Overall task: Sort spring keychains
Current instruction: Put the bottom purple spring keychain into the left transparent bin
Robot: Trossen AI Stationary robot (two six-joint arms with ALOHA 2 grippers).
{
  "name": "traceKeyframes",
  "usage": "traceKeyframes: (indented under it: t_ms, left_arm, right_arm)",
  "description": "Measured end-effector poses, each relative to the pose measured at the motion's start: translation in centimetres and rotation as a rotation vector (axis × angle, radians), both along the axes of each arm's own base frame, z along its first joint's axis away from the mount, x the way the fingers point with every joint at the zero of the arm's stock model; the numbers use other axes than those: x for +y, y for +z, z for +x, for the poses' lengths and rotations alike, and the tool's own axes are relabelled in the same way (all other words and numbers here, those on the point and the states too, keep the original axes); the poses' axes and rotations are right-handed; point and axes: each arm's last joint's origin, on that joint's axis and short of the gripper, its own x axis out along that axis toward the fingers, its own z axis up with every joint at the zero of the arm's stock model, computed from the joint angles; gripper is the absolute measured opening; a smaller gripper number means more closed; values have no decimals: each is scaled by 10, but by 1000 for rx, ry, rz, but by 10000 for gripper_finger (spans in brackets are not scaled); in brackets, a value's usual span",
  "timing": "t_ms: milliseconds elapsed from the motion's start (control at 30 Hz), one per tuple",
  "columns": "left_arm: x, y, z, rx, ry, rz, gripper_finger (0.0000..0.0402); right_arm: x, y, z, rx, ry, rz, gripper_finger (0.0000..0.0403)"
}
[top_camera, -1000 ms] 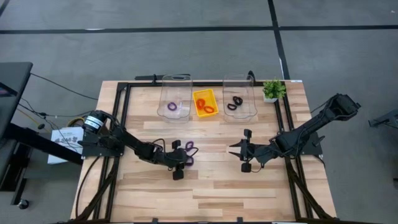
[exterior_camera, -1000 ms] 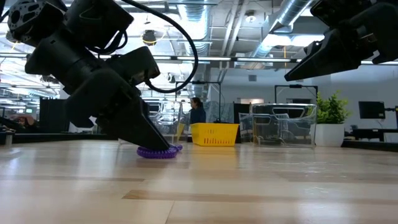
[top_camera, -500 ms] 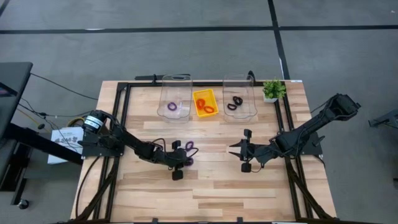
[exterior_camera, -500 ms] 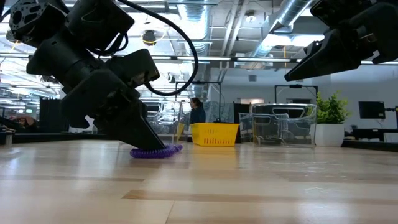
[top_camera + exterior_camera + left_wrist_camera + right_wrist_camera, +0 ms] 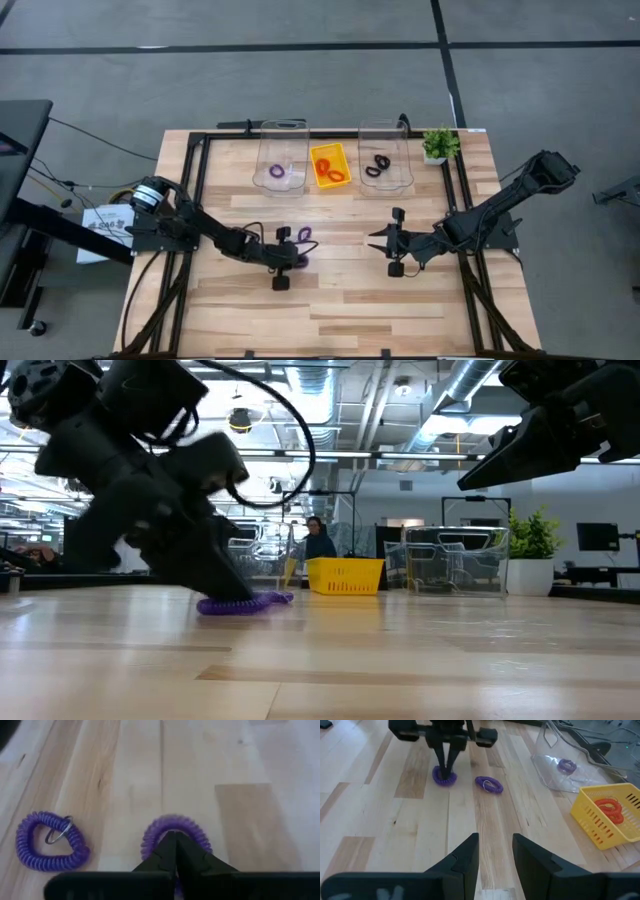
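The wooden table (image 5: pixel 340 290) carries everything. The left arm reaches low across it, its left claw (image 5: pixel 172 851) with fingers pressed together on a purple spring keychain (image 5: pixel 174 827) lying flat on the wood. Just beside that claw lies a second purple keychain (image 5: pixel 50 841) with a metal ring, untouched. The right claw (image 5: pixel 495 851) hangs above the table, well apart from the left claw, its fingers parted with nothing between them. Beyond both claws, at the table's far edge, stand a clear bin (image 5: pixel 282 158) holding a purple loop, a yellow tray (image 5: pixel 331 163) with orange-red loops, and another clear bin (image 5: pixel 385 156) with black loops
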Motion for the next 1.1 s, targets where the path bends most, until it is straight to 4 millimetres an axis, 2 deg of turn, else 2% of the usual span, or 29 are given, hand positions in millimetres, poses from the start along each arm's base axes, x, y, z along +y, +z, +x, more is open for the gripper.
traceKeyframes:
  t_ms: [200, 467, 600, 733, 1100]
  left_arm:
    - [-14, 27, -4, -113, -47, 5, 4]
    - [-27, 41, -11, -174, -64, 7, 4]
    - [-26, 38, -11, -140, -40, -74, 7]
    - [-22, 27, -10, -84, -9, -77, 23]
    - [-13, 6, -5, -10, 32, -116, 119]
  right_arm:
    - [0, 0, 0, 2, 0, -1, 109]
    - [0, 0, 0, 3, 0, -1, 109]
    - [0, 0, 0, 2, 0, -1, 109]
    - [0, 0, 0, 1, 0, 0, 109]
    - [0, 0, 0, 0, 0, 0, 109]
